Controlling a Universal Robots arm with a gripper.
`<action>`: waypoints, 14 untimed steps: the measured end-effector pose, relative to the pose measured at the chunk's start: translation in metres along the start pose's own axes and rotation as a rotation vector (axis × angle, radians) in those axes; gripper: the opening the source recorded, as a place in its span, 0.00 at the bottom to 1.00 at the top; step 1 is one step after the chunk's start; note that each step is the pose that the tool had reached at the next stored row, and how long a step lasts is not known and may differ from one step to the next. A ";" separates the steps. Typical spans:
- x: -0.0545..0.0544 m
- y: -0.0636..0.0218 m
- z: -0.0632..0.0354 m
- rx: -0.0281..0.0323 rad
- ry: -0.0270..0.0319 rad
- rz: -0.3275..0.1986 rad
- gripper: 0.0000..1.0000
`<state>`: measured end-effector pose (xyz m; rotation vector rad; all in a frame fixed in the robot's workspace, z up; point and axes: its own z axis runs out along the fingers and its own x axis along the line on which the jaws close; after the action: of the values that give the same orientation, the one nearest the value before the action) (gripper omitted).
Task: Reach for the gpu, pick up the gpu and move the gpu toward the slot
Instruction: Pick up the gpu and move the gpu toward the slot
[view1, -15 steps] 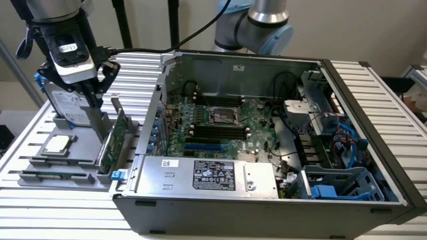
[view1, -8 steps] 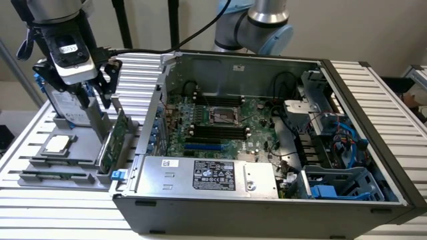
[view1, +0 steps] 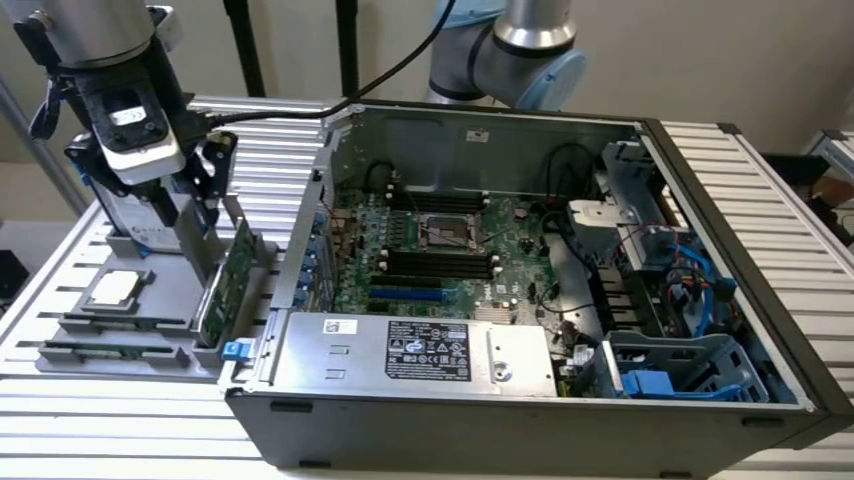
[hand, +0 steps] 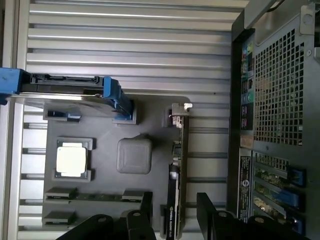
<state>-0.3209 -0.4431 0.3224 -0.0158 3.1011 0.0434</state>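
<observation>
1 gpu (hand: 178, 150) upright in gray tray (hand: 102, 172), straddled by gripper (hand: 175, 202) spread apart, unclamped, at exterior view's left of computer case (view1: 400, 432).

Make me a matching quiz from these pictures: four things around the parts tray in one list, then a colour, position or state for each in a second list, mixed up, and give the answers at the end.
Column one
1. graphics card
2. chip
3. hard drive
4. gripper

Column two
A. has a blue frame
B. green, standing on its edge in the grey tray
C. open, one finger on each side of the card
D. silver, lying flat in a square recess

Pairs: 1-B, 2-D, 3-A, 4-C
</observation>
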 end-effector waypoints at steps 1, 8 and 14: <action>0.001 -0.0002 0.0016 0.0004 -0.0014 0.003 0.48; 0.003 -0.0019 0.0142 0.0015 -0.0112 0.022 0.48; 0.003 -0.0029 0.0251 0.0038 -0.0164 0.027 0.48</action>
<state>-0.3231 -0.4453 0.2971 0.0257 3.0850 0.0383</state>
